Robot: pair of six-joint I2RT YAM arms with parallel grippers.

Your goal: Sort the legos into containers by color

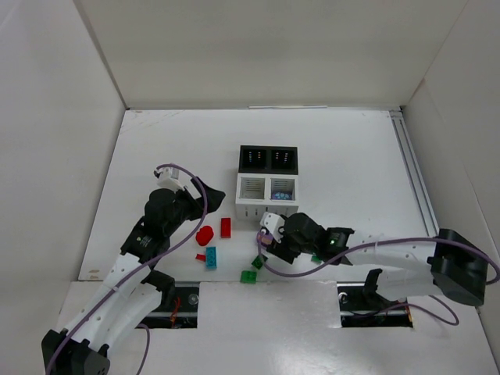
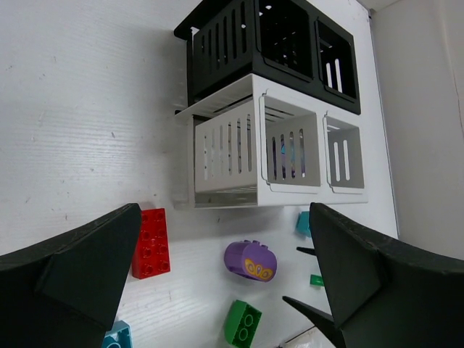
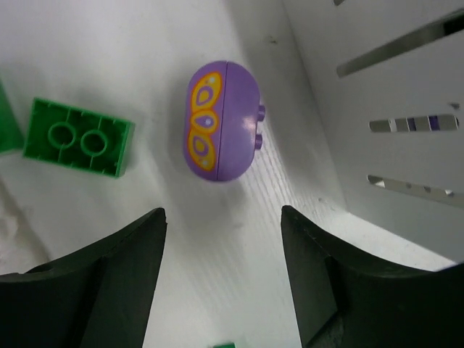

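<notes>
Hovering low with the right gripper point(image 3: 221, 225), just short of the purple oval point(image 3: 221, 119), fingers spread and gripping nothing. Oval flat on the table point(image 3: 239, 210), studs turned toward the white bin point(image 3: 377, 109), just beside its wall but apart from it. Over on the other side, left gripper point(image 2: 225, 210) spread wide as well, empty, poised near the red brick point(image 2: 151, 243).

Tight spot here. Could clip the bin wall with the finger on that side while moving in, and shove the whole block of bins point(image 1: 267, 180) out of place. Could pinch that rounded shell off-centre and squirt it out sideways (smooth dome, not much to bite on), perhaps toward the green brick point(image 3: 78, 138) lying near on the open side. Could snag the studs against the slats on the lift, so close to the wall.

Then the drop: something bluish-purple showing through the slats of the right white bin point(image 2: 301, 156), too small to name, so picking the wrong box looks like a real risk. Best to centre on the oval's waist, close slowly and lift straight up before swinging over the rim
</notes>
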